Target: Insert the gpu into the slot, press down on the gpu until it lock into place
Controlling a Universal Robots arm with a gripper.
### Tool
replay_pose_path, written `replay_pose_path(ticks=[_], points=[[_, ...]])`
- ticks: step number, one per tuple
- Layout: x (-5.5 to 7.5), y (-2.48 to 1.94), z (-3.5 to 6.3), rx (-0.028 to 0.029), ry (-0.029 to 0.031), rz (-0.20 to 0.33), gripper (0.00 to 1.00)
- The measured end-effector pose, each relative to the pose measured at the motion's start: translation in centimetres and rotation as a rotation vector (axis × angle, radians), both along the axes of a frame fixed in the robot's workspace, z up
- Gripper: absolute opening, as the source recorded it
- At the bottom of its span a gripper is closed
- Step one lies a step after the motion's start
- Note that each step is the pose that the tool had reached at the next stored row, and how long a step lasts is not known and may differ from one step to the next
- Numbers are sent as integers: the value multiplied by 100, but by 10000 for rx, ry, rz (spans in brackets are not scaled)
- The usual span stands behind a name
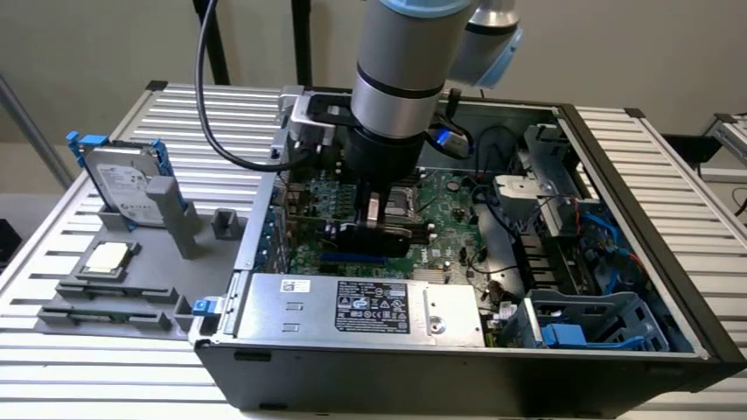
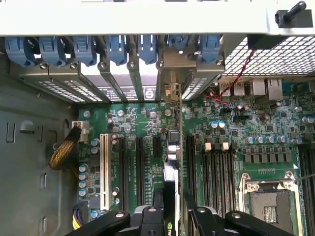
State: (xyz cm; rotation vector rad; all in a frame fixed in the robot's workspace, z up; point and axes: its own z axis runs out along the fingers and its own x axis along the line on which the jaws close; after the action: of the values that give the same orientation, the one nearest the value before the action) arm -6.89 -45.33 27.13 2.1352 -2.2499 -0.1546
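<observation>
The gpu (image 1: 376,238), a small flat black card, hangs between my gripper's (image 1: 376,229) fingers inside the open computer case, low over the green motherboard (image 1: 450,197). The slot (image 1: 350,260), a narrow blue strip, shows just below the card's lower edge. Whether the card touches it I cannot tell. In the wrist view the gpu (image 2: 171,196) is seen edge-on, with its metal bracket (image 2: 172,91) reaching the rear panel. My gripper (image 2: 172,216) is shut on it, one finger (image 2: 147,219) on each side. The card hides the slot there.
A silver labelled box (image 1: 362,306) fills the case's near corner. Black memory strips (image 2: 216,167) and the processor socket (image 2: 268,201) lie beside the card. Blue latches (image 2: 74,49) line the rear panel. Outside the case, a grey drive with blue frame (image 1: 122,179) stands on a grey fixture.
</observation>
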Motion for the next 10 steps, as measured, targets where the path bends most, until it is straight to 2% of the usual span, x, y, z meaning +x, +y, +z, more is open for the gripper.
replay_pose_path(ticks=[10], points=[[0, 3, -30, 3, 0, 55, 26]])
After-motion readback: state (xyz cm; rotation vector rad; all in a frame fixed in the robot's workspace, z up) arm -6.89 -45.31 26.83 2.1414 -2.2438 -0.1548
